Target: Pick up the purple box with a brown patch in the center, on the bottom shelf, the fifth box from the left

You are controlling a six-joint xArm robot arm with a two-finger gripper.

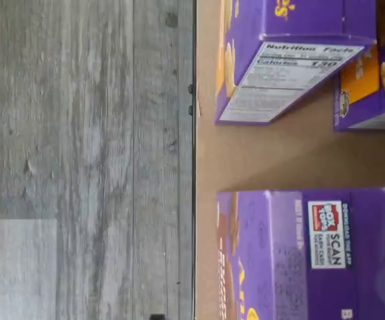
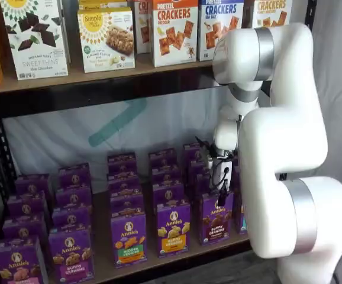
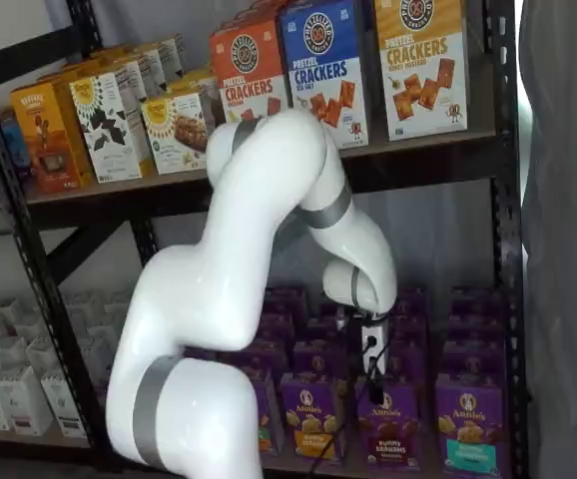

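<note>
Shelf view: jaws spread empty above the small purple brown-cookie carton; approach step, next descend squarely.

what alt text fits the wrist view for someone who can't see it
Purple boxes lie on a light-brown shelf board, one showing a nutrition facts panel, another a scan label. A black rail edges the board, with grey wood-look floor beyond.

White arm before shelves; purple box on bottom shelf, gripper hanging just above it.
</note>
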